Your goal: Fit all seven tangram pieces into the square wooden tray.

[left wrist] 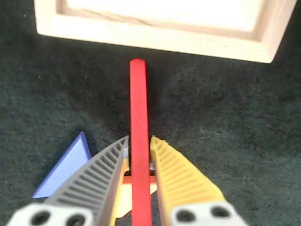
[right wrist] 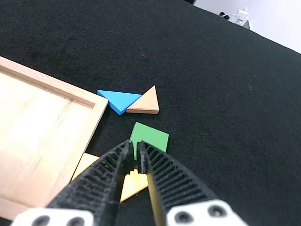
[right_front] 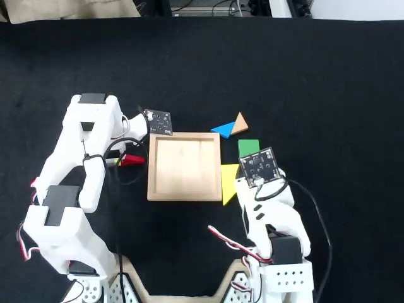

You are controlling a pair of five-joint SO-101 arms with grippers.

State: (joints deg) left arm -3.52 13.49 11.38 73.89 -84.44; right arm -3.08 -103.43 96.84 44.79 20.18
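Left claw (left wrist: 139, 140): clamped on red piece (left wrist: 137, 94), held on edge at 9 o'clock of tray (right_front: 151, 180). Right claw (right wrist: 135, 147): all but closed, empty (over yellow piece (right wrist: 86, 165)). Risk: red piece snagged on rim, twisted loose.

The left arm is bending forward from its base, with its tool (left wrist: 138, 141) hanging low and pinching a red piece (left wrist: 137, 103) on edge between both fingers. The right arm is sitting folded close to its base, its tool (right wrist: 134, 149) pointing mostly forward with the fingers lying closed together, gripping nothing.
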